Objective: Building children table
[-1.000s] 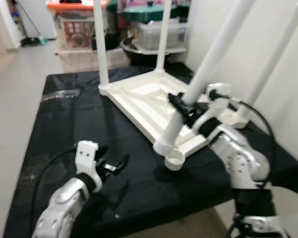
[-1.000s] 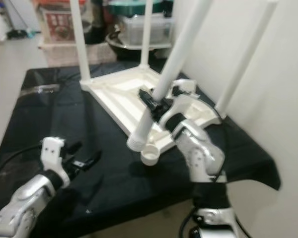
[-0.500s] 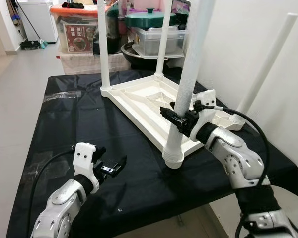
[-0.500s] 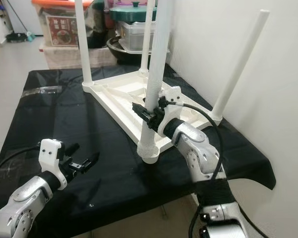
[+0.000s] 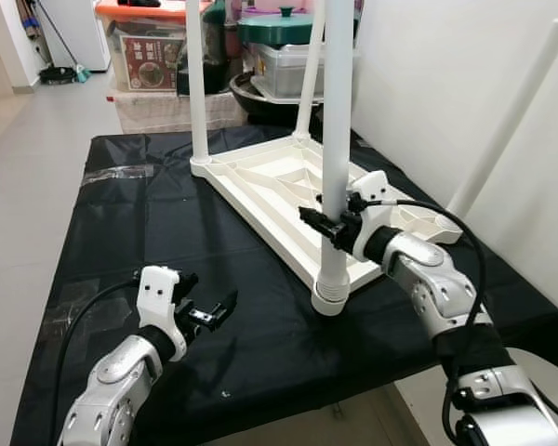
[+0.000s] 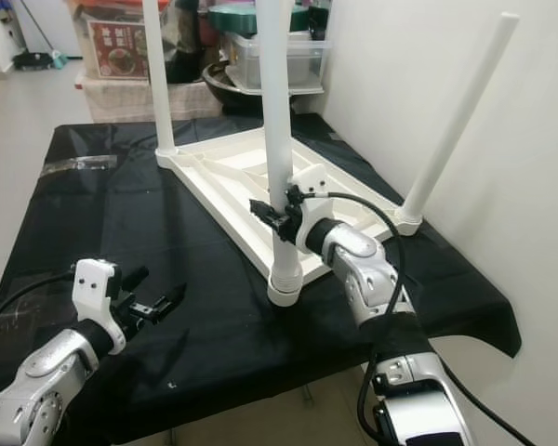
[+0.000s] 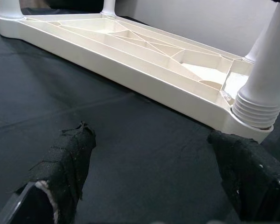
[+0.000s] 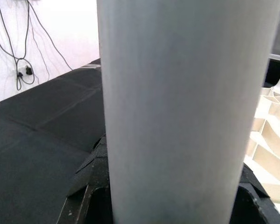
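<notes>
Our left gripper (image 5: 207,316) hovers low over the black cloth (image 5: 121,242), fingers spread apart and empty. From its wrist camera, the two padded fingertips (image 7: 72,154) frame a stretch of bare cloth, and the upturned white tabletop (image 5: 270,190) lies ahead of them and well apart. The nearest corner socket, with the ribbed foot of a leg seated in it, sits ahead of this gripper and off toward our right side.

Moving right, that leg (image 5: 337,139) is the piece in hand. It is a long white tube standing close to upright, its long axis running straight up from the near corner of the tabletop. Our right gripper (image 5: 330,228) is clamped around it partway up, just above the ribbed collar (image 5: 330,297), so the socket lies directly below the gripper along the tube. In the right wrist camera the tube (image 8: 186,107) crosses right in front of the lens with the black fingers on either side of it.

We judge the right arm far nearer to this joint than the left, and any further seating would mean pressing or turning down along the tube's own axis.

Three more legs already stand at the other corners, two beyond the right gripper and one off to its right.
</notes>
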Robot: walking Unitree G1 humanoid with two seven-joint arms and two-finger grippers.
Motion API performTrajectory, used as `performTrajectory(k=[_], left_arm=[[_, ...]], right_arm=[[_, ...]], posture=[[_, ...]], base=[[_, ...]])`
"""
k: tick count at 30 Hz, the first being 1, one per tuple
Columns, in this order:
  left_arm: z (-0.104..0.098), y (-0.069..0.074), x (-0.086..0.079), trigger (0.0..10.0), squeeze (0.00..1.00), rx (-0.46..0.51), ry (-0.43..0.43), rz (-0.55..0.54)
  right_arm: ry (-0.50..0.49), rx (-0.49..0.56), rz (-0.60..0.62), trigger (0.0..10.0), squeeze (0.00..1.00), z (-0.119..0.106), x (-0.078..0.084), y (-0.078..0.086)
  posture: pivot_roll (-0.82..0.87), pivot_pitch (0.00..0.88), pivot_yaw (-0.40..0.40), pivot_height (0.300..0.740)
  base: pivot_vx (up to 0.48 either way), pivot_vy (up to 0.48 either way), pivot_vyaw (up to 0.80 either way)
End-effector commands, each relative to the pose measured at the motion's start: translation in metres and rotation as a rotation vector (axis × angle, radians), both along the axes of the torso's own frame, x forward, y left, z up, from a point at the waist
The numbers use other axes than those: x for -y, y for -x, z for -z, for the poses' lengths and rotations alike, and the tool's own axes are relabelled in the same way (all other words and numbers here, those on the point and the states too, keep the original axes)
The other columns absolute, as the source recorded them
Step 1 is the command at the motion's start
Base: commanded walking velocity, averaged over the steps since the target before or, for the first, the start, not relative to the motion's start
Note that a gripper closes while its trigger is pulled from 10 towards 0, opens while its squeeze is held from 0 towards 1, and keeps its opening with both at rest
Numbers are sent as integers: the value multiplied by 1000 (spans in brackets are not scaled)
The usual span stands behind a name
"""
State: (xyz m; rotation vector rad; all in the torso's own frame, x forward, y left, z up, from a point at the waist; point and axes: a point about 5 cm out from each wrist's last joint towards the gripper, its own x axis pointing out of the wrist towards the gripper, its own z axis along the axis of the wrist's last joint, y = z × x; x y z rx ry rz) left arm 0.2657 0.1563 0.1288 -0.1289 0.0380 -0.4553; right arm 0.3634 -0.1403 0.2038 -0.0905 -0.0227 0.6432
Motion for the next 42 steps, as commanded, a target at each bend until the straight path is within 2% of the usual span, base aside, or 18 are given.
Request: performTrajectory(k=[1, 5, 11, 15, 17, 19, 20, 22, 27, 28, 29, 32, 36, 39, 42], left_arm=[[3, 0, -1, 10000, 0, -10, -16, 1], [4, 1, -1, 10000, 0, -13, -17, 3], [5, 2, 0, 10000, 0, -16, -13, 5], [6, 3, 0, 10000, 0, -22, -14, 2], [6, 3, 0, 10000, 0, -22, -14, 2], [7, 3, -1, 10000, 0, -26, -16, -1], [7, 3, -1, 10000, 0, -26, -16, -1], [7, 3, -2, 10000, 0, -28, -18, -2], [8, 2, -2, 10000, 0, -29, -21, 0], [8, 2, -2, 10000, 0, -29, -21, 0], [8, 2, 0, 10000, 0, -29, -22, 8], [9, 1, 1, 10000, 0, -30, -22, 12], [8, 0, 1, 10000, 0, -29, -22, 15], [8, 0, 1, 10000, 0, -29, -22, 15], [9, 1, 0, 10000, 0, -29, -19, 3]], right_arm=[[34, 10, 0, 0, 0, 3, 1, -2], [53, 4, -40, 0, 0, 11, -2, 1], [23, -4, -66, 0, 0, 16, -4, 4], [-77, -19, 27, 0, 0, 21, 1, 5], [-77, -19, 27, 0, 0, 21, 1, 5], [-142, -46, 120, 0, 0, 30, 7, 7], [-142, -46, 120, 0, 0, 30, 7, 7], [-188, -66, 212, 0, 0, 38, 12, 9], [-218, -85, 259, 0, 0, 47, 13, 14], [-218, -85, 259, 0, 0, 47, 13, 14], [-196, -100, 236, 0, 0, 57, 8, 23], [-171, -95, 201, 0, 0, 59, 5, 26], [-124, -80, 117, 0, 0, 56, 0, 28], [-119, -78, 109, 0, 0, 55, -1, 28], [-112, -87, 45, 0, 0, 54, -4, 28]], posture=[[102, 0, -93, 740], [100, 0, -93, 740], [95, 0, -91, 740], [93, 0, -89, 740], [93, 0, -89, 740], [89, 0, -84, 740], [89, 0, -84, 740], [85, 0, -80, 740], [77, 0, -71, 740], [77, 0, -71, 740], [72, 0, -64, 740], [71, 0, -63, 740], [67, 0, -65, 740], [67, 0, -65, 740], [78, 0, -84, 740]], base=[[0, 0, 0], [0, 0, 0], [0, 0, 0], [0, 0, 0], [0, 0, 0], [0, 0, 0], [0, 0, 0], [0, 0, 0], [0, 0, 0], [0, 0, 0], [0, 0, 0], [0, 0, 0], [0, 0, 0], [0, 0, 0], [0, 0, 0]])
